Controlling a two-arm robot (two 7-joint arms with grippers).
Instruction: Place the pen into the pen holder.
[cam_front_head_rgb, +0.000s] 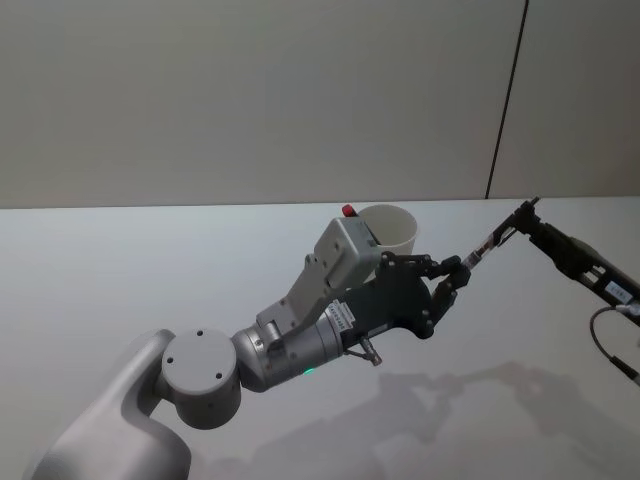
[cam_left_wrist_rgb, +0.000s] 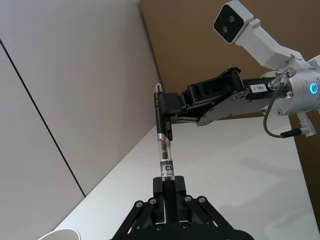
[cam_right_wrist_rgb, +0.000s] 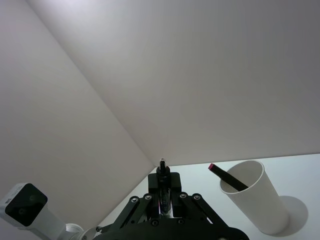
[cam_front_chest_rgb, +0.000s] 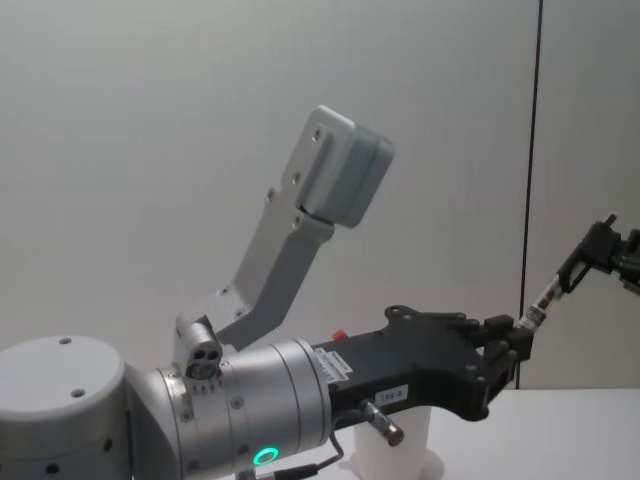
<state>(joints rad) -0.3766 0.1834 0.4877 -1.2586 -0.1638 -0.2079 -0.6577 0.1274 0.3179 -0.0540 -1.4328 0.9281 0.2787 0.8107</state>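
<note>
pen (cam_left_wrist_rgb: 165, 162): label print partly legible, "-C"; arm labels: unreadable

The white tapered paper cup (cam_front_head_rgb: 392, 228) stood on the pale bench (cam_front_head_rgb: 120, 290) near its centre, toward twelve o'clock from the robot. A dark stick with a red tip (cam_right_wrist_rgb: 226, 178) leaned inside the cup. The left pincer (cam_front_head_rgb: 452, 277) hung at about four o'clock from the cup, above the bench. The right pincer (cam_front_head_rgb: 522, 217) was at about two o'clock from the left one. Between them stretched the slim clear-barrelled pen (cam_front_head_rgb: 487, 245), one end in each pincer, off the bench.
</note>
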